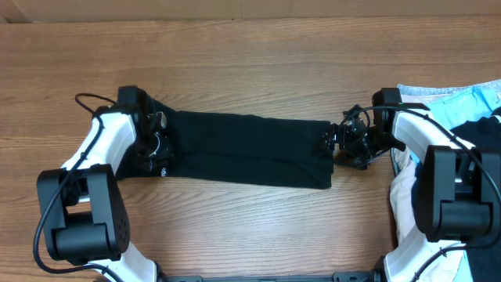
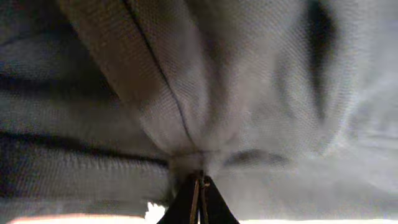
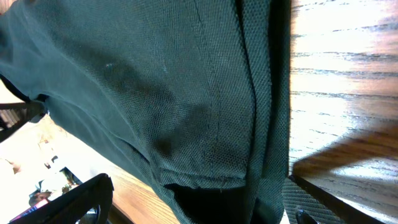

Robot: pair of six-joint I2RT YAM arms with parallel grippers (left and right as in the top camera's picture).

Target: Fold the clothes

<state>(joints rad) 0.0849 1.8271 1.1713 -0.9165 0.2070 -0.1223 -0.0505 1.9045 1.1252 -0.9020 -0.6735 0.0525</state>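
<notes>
place: probably a robot lab | evidence: wooden table point(image 1: 258, 55), 2 arms point(image 1: 82, 211) point(image 1: 454, 196)

Long strip of black T-shirt point(image 1: 246, 150) on the bench point(image 1: 250, 55), left pincer point(image 1: 163, 149) and right pincer point(image 1: 334, 146) at its ends.

You see the T-shirt point(image 1: 243, 149) as plain black with no print. In your right wrist view its fine knit reads dark greenish-black, and in your left wrist view a washed-out grey. Your table point(image 1: 250, 55) is mid-brown wood with streaky grain. The other garments are light blue, white and black. The left arm point(image 1: 98, 141) and right arm point(image 1: 419, 129) are white with black joints.
</notes>
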